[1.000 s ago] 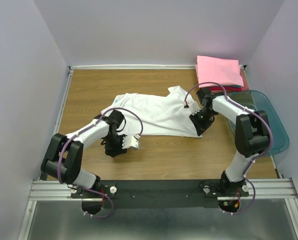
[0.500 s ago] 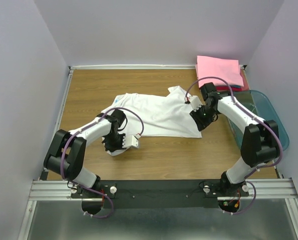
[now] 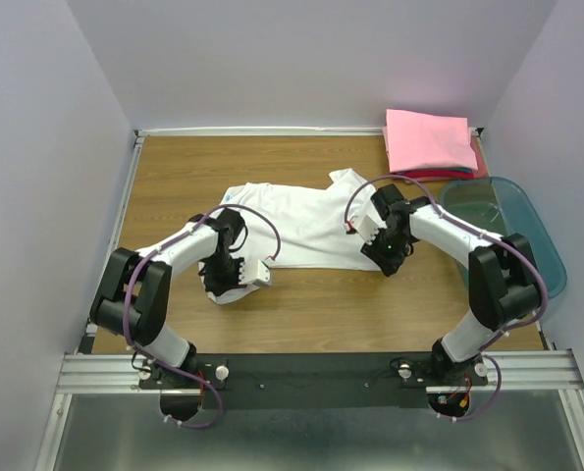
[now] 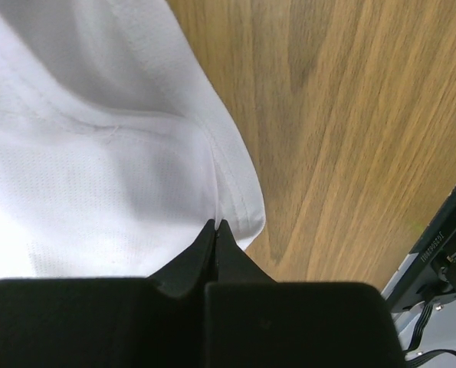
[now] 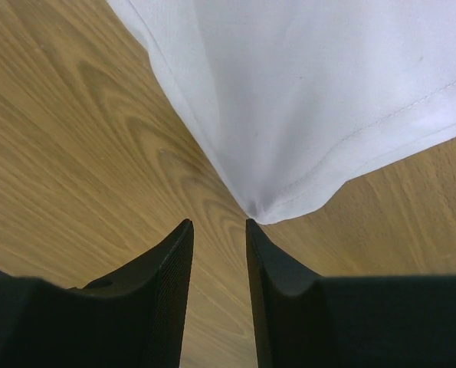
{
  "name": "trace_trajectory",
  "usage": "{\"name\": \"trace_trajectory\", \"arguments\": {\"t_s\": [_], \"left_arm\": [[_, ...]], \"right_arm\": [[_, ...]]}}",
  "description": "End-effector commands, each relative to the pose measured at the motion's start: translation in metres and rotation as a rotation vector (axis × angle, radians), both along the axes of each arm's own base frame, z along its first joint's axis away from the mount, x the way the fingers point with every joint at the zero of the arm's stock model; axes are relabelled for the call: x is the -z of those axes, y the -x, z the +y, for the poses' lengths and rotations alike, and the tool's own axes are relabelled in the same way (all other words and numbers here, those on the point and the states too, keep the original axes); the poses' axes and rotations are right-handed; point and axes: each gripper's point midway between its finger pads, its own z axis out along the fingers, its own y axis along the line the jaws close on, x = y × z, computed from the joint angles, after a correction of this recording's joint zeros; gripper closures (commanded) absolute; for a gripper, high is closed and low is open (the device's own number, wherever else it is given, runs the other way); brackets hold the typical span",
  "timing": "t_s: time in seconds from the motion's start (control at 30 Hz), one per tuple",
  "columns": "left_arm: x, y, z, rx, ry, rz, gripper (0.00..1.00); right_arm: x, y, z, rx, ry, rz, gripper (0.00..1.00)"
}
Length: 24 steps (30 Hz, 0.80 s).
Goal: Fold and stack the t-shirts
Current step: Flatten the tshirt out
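Left gripper (image 4: 216,227) had clamped onto the hem of the plain white cloth t-shirt (image 3: 301,218), clear only from its wrist view; right gripper (image 5: 216,230) stood parted, shirt corner just ahead.

A lab test cell: plain walls (image 3: 301,59) enclose a wooden table (image 3: 301,314).

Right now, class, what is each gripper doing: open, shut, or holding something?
Left gripper: closed, pinching the hem of the white shirt.
Right gripper: open, holding nothing; the shirt's corner lies just ahead of its fingertips.
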Motion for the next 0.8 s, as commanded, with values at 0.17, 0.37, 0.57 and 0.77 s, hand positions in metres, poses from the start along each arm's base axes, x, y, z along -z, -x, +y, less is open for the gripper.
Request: {"name": "trace_trajectory", "arguments": {"t_s": [0.17, 0.37, 0.57, 0.77], "left_arm": [[-0.007, -0.004, -0.001, -0.013, 0.035, 0.017, 1.00], [-0.009, -0.008, -0.001, -0.042, 0.057, 0.024, 1.00], [-0.017, -0.016, 0.002, -0.102, 0.110, 0.033, 1.00], [-0.038, -0.039, 0.015, -0.177, 0.141, -0.014, 1.00]], "right_arm": [[0.015, -0.013, -0.001, -0.061, 0.053, -0.083, 0.61], [0.023, -0.012, -0.002, -0.077, 0.065, -0.090, 0.65], [0.025, -0.018, -0.003, -0.065, 0.085, -0.109, 0.87], [0.008, -0.027, 0.000, -0.054, 0.072, -0.159, 1.00]]}}
